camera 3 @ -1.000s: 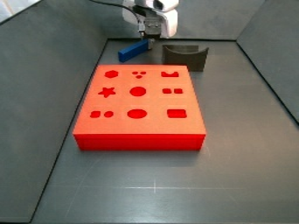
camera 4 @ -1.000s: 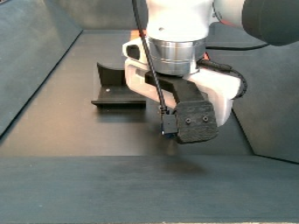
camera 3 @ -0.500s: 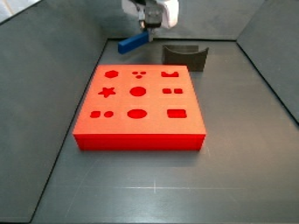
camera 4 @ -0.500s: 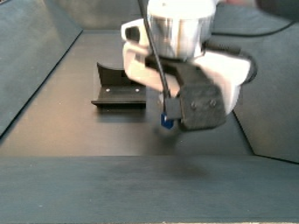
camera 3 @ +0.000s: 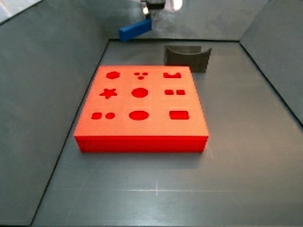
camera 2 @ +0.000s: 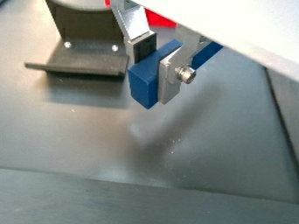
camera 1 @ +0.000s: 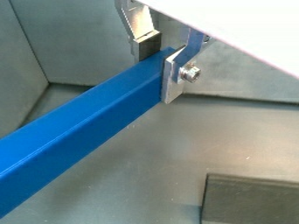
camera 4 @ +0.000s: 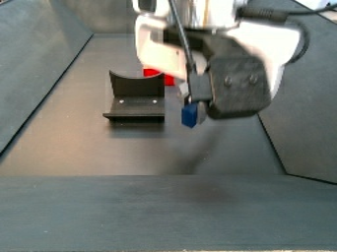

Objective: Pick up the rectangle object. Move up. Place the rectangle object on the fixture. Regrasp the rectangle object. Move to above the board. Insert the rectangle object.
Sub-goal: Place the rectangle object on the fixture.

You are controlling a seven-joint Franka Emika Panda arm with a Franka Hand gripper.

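Note:
The rectangle object is a blue bar (camera 1: 87,118) (camera 2: 149,76), held level between my silver fingers (camera 1: 176,72) near one of its ends. My gripper (camera 1: 162,58) (camera 2: 158,61) is shut on it. In both side views the bar (camera 3: 134,29) (camera 4: 190,113) hangs well above the floor, and in one of them my gripper (camera 3: 151,11) sits at the frame's top edge. The dark fixture (camera 3: 189,57) (camera 4: 136,97) (camera 2: 84,42) stands on the floor apart from the bar. The red board (camera 3: 141,108) with shaped holes lies flat in front of it.
Grey walls (camera 3: 59,53) enclose the floor on the sides and back. A corner of the fixture (camera 1: 251,197) shows below the bar in a wrist view. A bit of the red board (camera 4: 156,74) shows behind the arm.
My gripper has risen straight up with the blue bar, which was near the floor a second ago and now hangs high above it.

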